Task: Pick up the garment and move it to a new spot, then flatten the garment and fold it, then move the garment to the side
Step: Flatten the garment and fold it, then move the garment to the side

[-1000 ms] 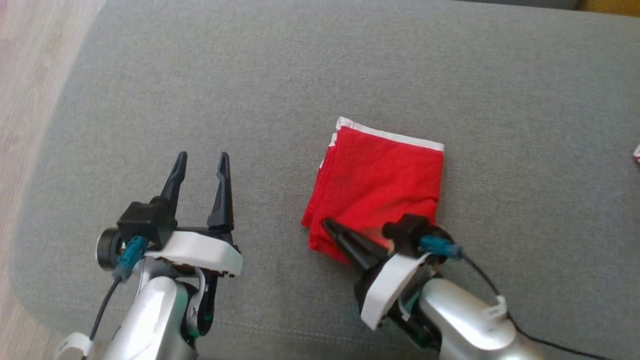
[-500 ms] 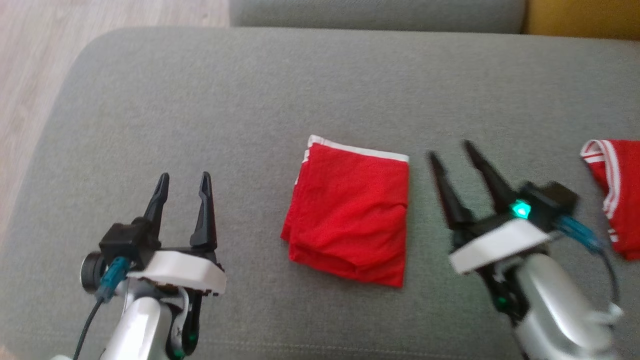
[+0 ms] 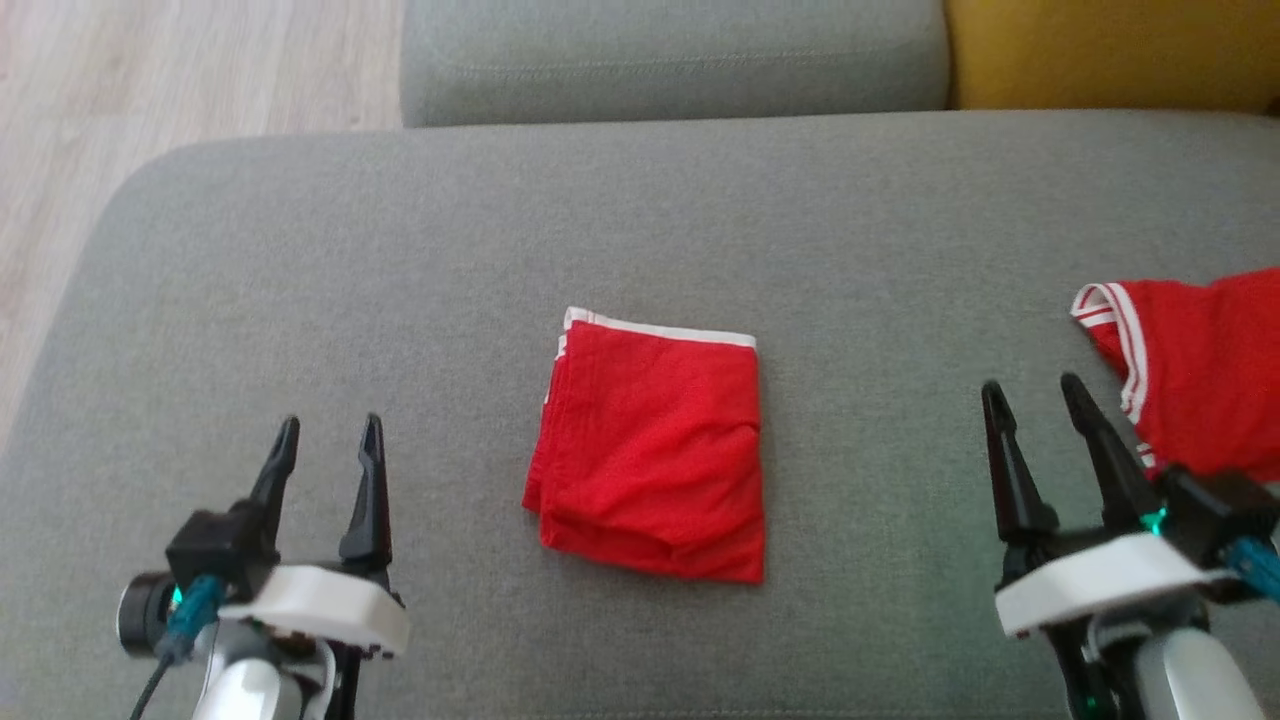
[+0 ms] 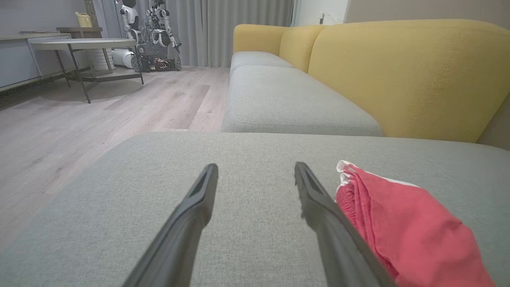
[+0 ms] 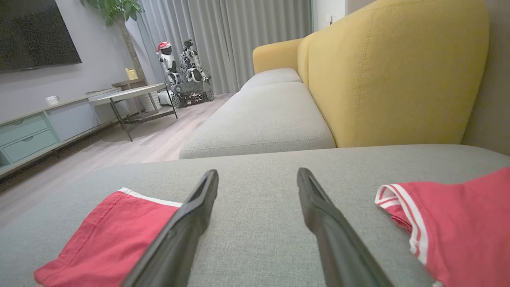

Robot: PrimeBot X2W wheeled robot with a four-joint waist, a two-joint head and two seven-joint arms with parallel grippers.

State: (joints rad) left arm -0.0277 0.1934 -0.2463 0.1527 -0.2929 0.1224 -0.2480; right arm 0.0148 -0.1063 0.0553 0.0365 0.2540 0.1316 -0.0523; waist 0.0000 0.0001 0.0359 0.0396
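Garment: small red cloth garment with a white hem band (image 3: 650, 455), folded into a compact rectangle, lying flat about midway across the grey fabric sofa seat (image 3: 400, 260).
Left gripper: the left gripper (image 3: 330, 424) hovers low to the garment's left, apart from it; jaws spread, holding nothing.
Right gripper: the right gripper (image 3: 1031, 386) stands to the garment's right, clear of it; jaws spread, empty.
Change: a second ago the right jaws were pinched at the garment's near edge. They have since let go, and the arm has drawn off to the right. The head camera has also swung, so the garment's apparent shift is no move of the cloth.
Neighbour: second red garment with a white-striped cuff (image 3: 1190, 370), folded, at the seat's right edge, near the right gripper.
Meaning: the fold looks finished and the garment lies released. The final move to the side is probably complete, or nearly so.
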